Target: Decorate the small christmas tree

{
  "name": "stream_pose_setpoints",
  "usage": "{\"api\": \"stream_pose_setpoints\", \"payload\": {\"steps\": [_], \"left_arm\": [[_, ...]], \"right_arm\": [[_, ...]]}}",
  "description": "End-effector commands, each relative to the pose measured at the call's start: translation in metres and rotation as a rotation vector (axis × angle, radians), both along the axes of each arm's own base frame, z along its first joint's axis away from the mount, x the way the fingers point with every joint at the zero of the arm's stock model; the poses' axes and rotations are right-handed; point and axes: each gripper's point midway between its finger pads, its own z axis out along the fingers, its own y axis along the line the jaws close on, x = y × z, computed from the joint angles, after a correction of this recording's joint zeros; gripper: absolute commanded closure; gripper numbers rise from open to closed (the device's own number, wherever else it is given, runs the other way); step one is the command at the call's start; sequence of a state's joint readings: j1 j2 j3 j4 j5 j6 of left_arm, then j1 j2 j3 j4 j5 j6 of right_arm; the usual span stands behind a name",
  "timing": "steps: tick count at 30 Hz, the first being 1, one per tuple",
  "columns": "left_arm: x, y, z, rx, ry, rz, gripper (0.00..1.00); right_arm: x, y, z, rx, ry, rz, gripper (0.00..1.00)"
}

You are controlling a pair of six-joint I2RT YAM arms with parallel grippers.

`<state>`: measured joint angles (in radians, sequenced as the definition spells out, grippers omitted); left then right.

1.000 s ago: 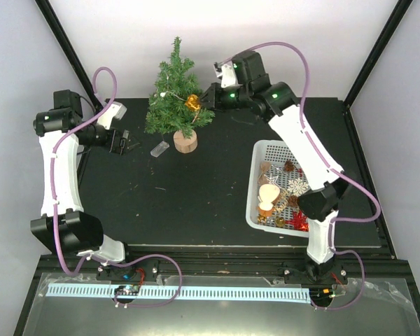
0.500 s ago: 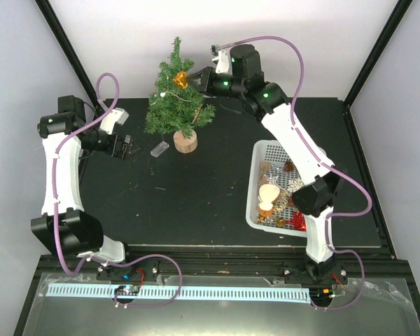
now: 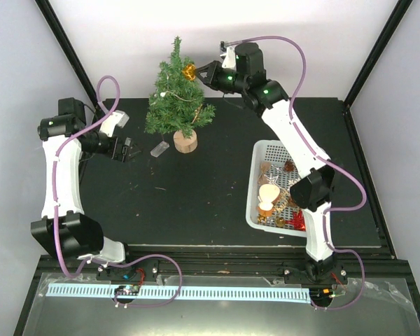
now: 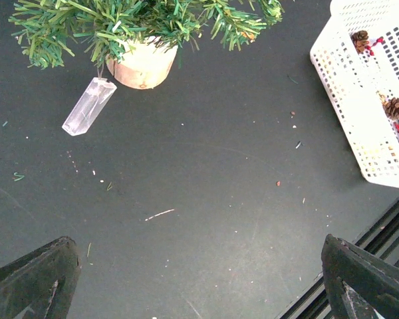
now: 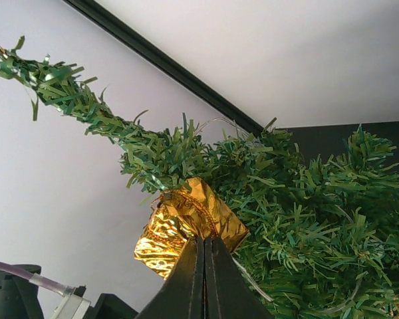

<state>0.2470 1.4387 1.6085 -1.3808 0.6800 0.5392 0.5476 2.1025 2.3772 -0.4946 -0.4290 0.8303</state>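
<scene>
Gold foil is glinting where the right gripper [image 5: 204,249] is pinching a crinkled gold ornament [image 5: 186,222] between fully closed jaws, holding it against the upper branches of the small christmas tree [image 3: 176,98], just below its tip. The tree is standing upright on its light-wood disc base [image 3: 185,142] at the far side of the black table [image 3: 196,203], well apart from the white basket [image 3: 260,210] of ornaments on the right. The left gripper [image 4: 199,286] is hovering high to the left of the tree, jaws spread wide and holding nothing, facing a clear crystal pendant [image 4: 88,106] lying just beside the base. The tree is looking light and top-heavy, its bristly branches likely springing away under pressure, so steadying it low on the trunk or at the disc is looking wisest.
</scene>
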Motion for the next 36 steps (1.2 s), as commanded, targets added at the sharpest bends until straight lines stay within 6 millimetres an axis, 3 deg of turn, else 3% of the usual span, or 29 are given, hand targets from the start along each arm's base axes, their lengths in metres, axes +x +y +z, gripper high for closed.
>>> {"api": "stream_pose_setpoints", "payload": {"steps": [1, 19, 36], "left_arm": [[-0.001, 0.000, 0.003, 0.010, -0.026, -0.006, 0.01], [-0.006, 0.000, -0.005, -0.001, -0.009, -0.007, 0.01], [-0.012, 0.000, -0.016, -0.009, 0.016, -0.005, 0.01]], "right_arm": [[0.009, 0.004, -0.006, 0.019, 0.002, -0.005, 0.99], [0.006, 0.009, -0.045, 0.004, 0.077, 0.021, 0.99], [-0.003, 0.025, -0.052, -0.015, 0.081, 0.060, 0.99]]}}
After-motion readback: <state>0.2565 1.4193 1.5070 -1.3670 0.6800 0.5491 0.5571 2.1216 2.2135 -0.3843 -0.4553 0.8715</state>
